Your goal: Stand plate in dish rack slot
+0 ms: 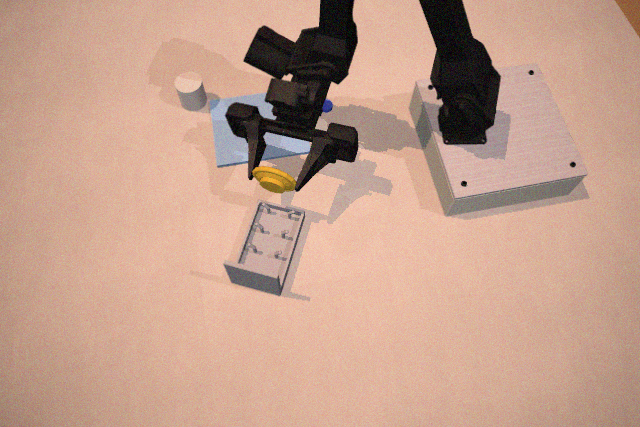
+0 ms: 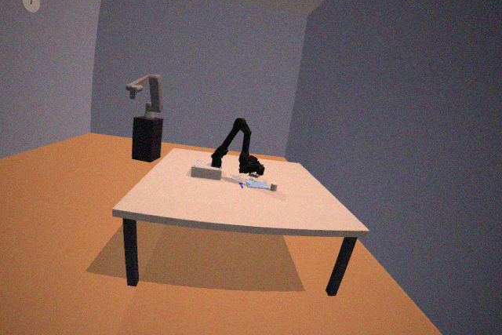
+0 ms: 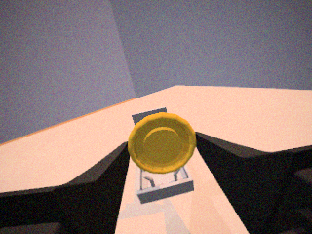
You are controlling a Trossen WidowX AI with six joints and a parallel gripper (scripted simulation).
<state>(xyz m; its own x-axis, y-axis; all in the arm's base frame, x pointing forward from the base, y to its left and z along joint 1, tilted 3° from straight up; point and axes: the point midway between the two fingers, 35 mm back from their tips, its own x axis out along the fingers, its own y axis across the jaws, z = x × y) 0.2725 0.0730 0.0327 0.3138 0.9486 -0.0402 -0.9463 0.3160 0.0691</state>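
My gripper (image 1: 274, 180) (image 3: 161, 140) is shut on the yellow plate (image 1: 272, 177) (image 3: 162, 142), gripping it by its rim between the two dark fingers. The plate hangs above the table, just behind the far end of the grey dish rack (image 1: 247, 273) (image 3: 165, 190). The rack is a small open box with pairs of rails inside. In the wrist view the plate faces the camera and covers the middle of the rack. In the exterior view the arm (image 2: 251, 167) bends low over the table; the plate is too small to make out there.
A light blue mat (image 1: 230, 148) (image 2: 257, 184) lies behind the gripper. A grey cylinder cup (image 1: 190, 91) (image 2: 274, 187) stands at its left. A blue spoon (image 1: 327, 106) (image 2: 241, 185) peeks out beside the wrist. The arm's grey base block (image 1: 516, 164) (image 2: 205, 172) stands to the right.
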